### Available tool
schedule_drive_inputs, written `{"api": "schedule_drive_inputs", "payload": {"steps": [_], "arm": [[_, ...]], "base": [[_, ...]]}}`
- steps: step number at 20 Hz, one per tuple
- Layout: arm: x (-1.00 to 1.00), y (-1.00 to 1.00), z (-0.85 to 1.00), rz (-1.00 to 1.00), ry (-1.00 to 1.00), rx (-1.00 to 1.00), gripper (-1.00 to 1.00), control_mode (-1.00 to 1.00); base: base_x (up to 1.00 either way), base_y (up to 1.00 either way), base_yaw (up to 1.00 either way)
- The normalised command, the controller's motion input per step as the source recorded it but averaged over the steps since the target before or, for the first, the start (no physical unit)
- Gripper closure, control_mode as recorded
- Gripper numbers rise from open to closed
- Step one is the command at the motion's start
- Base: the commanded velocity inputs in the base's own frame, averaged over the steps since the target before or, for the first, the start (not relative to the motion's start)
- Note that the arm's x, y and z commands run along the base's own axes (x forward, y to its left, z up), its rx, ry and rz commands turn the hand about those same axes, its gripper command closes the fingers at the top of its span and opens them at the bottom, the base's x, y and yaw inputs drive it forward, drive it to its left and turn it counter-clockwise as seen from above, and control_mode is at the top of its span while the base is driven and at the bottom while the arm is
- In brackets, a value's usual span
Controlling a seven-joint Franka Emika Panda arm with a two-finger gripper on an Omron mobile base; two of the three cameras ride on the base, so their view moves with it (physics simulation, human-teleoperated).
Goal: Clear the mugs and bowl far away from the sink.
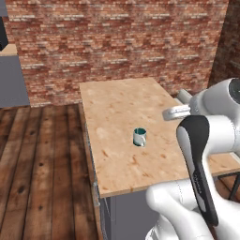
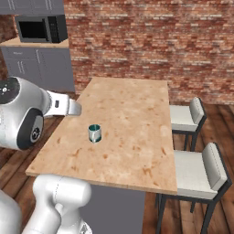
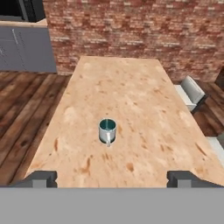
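Observation:
One small greyish-white mug with a teal inside (image 1: 139, 137) (image 2: 94, 133) (image 3: 107, 130) stands upright on the light wooden counter (image 1: 122, 101) (image 2: 132, 105) (image 3: 131, 83), nearer its near end. In the hand view the mug's handle points toward the camera. My gripper (image 3: 113, 178) is open, its two dark fingertips (image 3: 42, 177) spread wide at the bottom of that view. It hangs above the counter's near edge, well back from the mug, with nothing between the fingers. The bowl and the sink are out of view.
Two pale stools (image 2: 188, 116) (image 2: 201, 171) stand along the counter's right side. Grey cabinets (image 2: 41, 68) with a microwave (image 2: 41, 28) stand at the back left. A brick wall (image 1: 117, 37) closes the far end, and wooden floor (image 1: 42, 159) lies to the left.

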Motion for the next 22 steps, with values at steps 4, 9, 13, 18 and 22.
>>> {"api": "schedule_drive_inputs", "payload": {"steps": [4, 9, 13, 18, 22], "arm": [[-0.48, 0.23, 0.06, 0.00, -0.03, 0.00, -1.00, -1.00], [0.00, 0.00, 0.00, 0.00, 0.00, 0.00, -1.00, 1.00], [0.00, 0.00, 0.00, 0.00, 0.00, 0.00, -1.00, 1.00], [0.00, 0.00, 0.00, 0.00, 0.00, 0.00, -1.00, 1.00], [0.00, 0.00, 0.00, 0.00, 0.00, 0.00, -1.00, 1.00]], "base": [[0.00, 0.00, 0.00], [-0.55, 0.96, 0.09], [-0.11, 1.00, 0.47], [-0.02, 0.83, 0.86], [-0.04, 0.74, 0.90]]}}
